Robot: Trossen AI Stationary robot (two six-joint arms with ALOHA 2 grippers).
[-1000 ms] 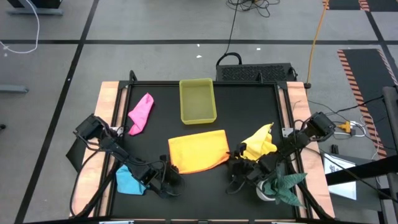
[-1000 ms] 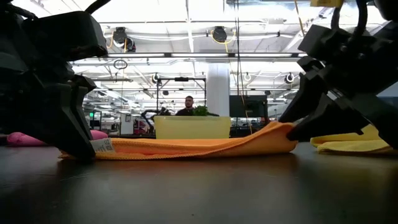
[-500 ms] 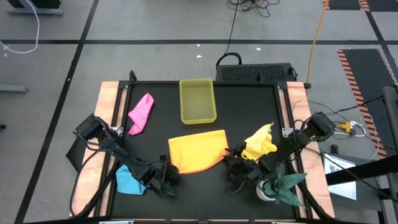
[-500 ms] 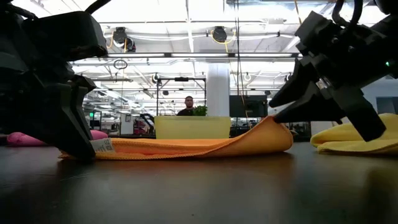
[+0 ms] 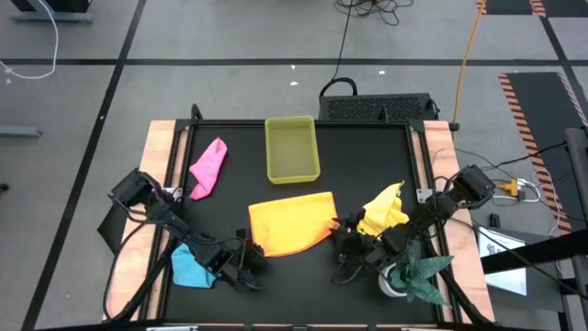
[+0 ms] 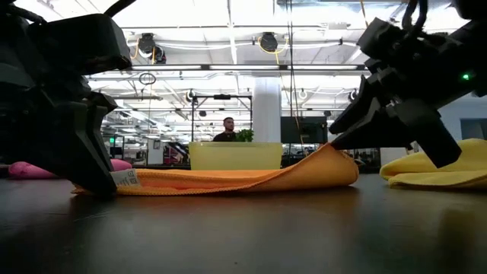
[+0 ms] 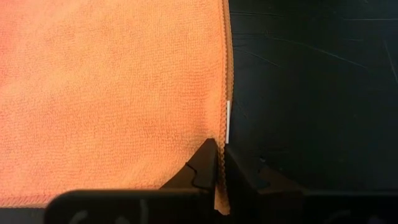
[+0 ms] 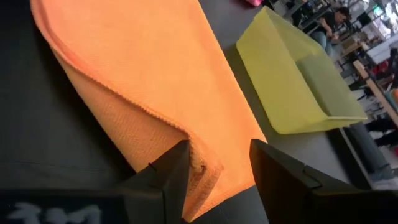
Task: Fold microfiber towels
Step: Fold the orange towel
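Orange towel [image 5: 291, 223] lies center frame in high view, below the yellow tray [image 5: 292, 148]. Left gripper [image 7: 219, 163] pinched shut on its lower-left corner; right gripper [image 8: 214, 163] fingers apart, straddling the raised lower-right corner, not clamped.

Orange towel [image 7: 112, 93] corner pinched in the left gripper [image 7: 219, 163], on black table [image 7: 311, 81].

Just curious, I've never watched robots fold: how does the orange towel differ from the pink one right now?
The orange towel lies spread out mid-table; the pink towel sits bunched in a narrow heap near the far left edge. Both arms work at the orange towel, the left gripper pinching its corner; nothing touches the pink towel. Both are plain soft cloths on the black table.
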